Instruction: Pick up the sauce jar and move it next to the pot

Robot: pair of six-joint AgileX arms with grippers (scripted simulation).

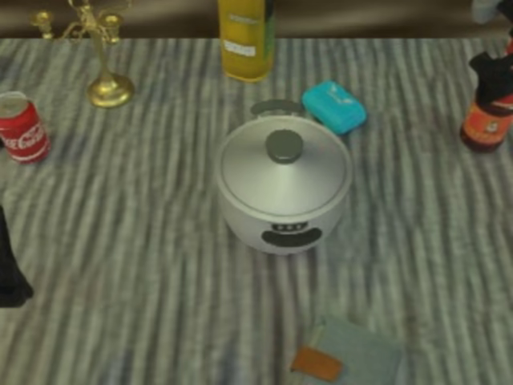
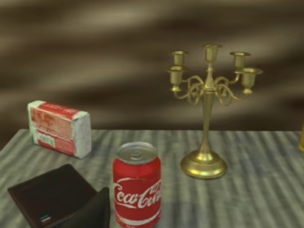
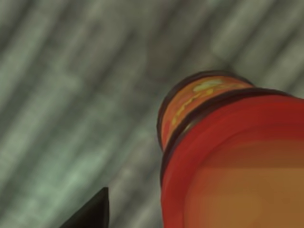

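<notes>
Right gripper (image 1: 495, 76) sits over the sauce jar (image 1: 486, 120) at the right edge, can't tell its fingers' state, jar's well apart from the pot (image 1: 284, 183).

The pot (image 1: 284, 186) looks like brushed, satin metal with a matt dark knob. The candelabra (image 2: 207, 114) is polished, brassy and glossy. The soda can (image 2: 137, 191) has shiny printed metal sides. The sauce jar (image 3: 228, 156) wears a smooth red lid. The table (image 1: 120, 241) looks like ribbed grey cloth.

Soft even light; faint shadows; blurred close-up jar lid (image 3: 237, 161)
</notes>
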